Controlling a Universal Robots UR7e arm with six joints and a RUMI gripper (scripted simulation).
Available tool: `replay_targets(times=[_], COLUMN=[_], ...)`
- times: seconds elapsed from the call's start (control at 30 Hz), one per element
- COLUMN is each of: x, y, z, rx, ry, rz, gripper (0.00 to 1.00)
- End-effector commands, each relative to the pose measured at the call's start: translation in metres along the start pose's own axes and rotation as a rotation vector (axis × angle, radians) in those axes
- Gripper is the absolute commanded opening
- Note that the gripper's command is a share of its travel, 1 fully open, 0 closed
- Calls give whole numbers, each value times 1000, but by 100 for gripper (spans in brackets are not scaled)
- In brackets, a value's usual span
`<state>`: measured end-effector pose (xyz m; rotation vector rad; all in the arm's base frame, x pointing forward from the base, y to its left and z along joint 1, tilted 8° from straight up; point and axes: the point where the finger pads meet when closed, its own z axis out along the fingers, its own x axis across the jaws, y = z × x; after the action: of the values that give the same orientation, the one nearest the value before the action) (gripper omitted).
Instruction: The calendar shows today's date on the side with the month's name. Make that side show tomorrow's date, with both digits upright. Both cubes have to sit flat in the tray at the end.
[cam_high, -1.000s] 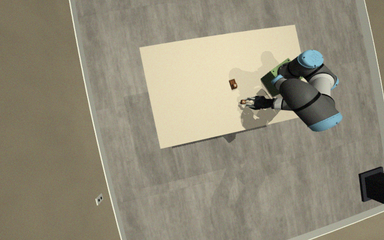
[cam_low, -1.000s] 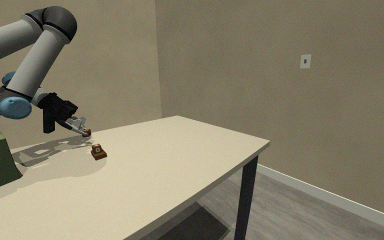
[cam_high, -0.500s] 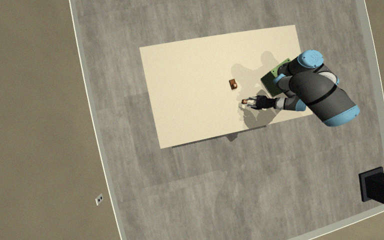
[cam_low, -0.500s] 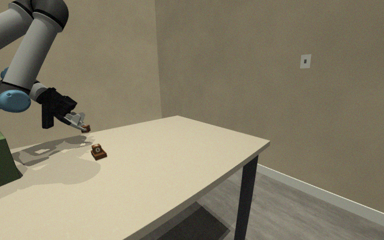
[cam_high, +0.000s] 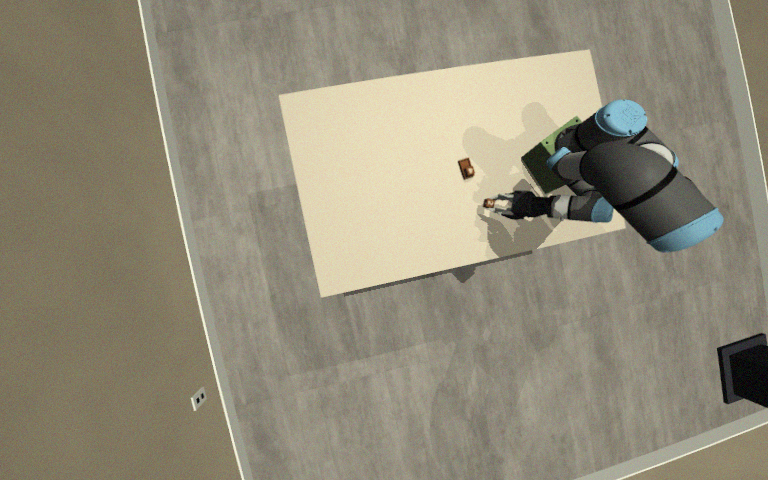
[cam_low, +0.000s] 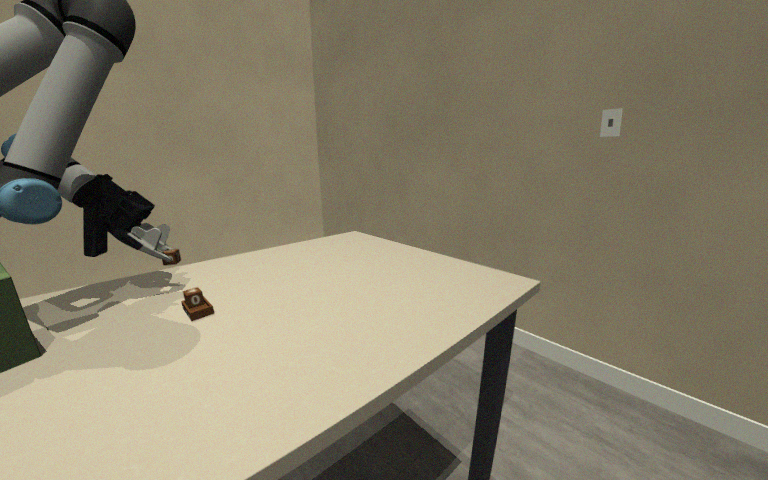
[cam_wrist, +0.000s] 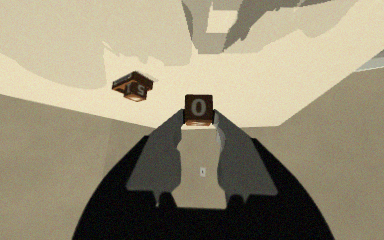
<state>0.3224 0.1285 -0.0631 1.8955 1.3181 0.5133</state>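
Pale table, one cube in the tray and one in the jaws

Beige walls (cam_high: 84, 226) (cam_low: 481, 113) (cam_wrist: 50, 160) and a grey floor (cam_high: 396, 367) (cam_low: 532, 407) surround the pale table (cam_high: 385, 169) (cam_low: 339, 316) (cam_wrist: 245, 100), and the arm (cam_high: 628, 175) (cam_low: 62, 101) throws broad shadows over its top. From where I'm standing, the small brown tray (cam_high: 463, 162) (cam_low: 199, 312) (cam_wrist: 120, 85) sits on the table, lower than the jaws and off to one side of them; in the wrist view it lies beyond and left of the fingertips.

The tray has just one cube in it, the tray cube (cam_high: 469, 170) (cam_low: 194, 298) (cam_wrist: 135, 90). It stands at one end, with the rest of the tray's inside showing beside it. One face has a pale 0 on it in the exterior view; the wrist view catches what look like a 1 and a 5 on other faces. I can't make out a month's name anywhere.

The gripper (cam_high: 490, 203) (cam_low: 169, 257) (cam_wrist: 198, 110) is clenched on the other one, the held cube (cam_high: 488, 202) (cam_low: 171, 256) (cam_wrist: 199, 108), pinched by its two sides between the fingertips. It's up in the air, apart from the tray, and a 0 reads clearly on the face toward the wrist camera. Back behind the jaws, a green block (cam_high: 538, 169) (cam_low: 14, 328) stands on the table near the arm.
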Motion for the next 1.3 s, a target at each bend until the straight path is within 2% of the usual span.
replay_targets(times=[0.0, 0.37, 0.63, 0.7, 1.13, 1.27], x=[0, 2, 3, 3, 2, 1], y=[0, 1, 2, 2, 3, 3], z=[0, 2, 4, 4, 3, 2], rx=[2, 35, 97, 97, 210, 224], ry=[0, -2, -4, -4, -2, -2], rz=[0, -3, -7, -7, -4, -3], gripper=[10, 10, 10, 10, 10, 10])
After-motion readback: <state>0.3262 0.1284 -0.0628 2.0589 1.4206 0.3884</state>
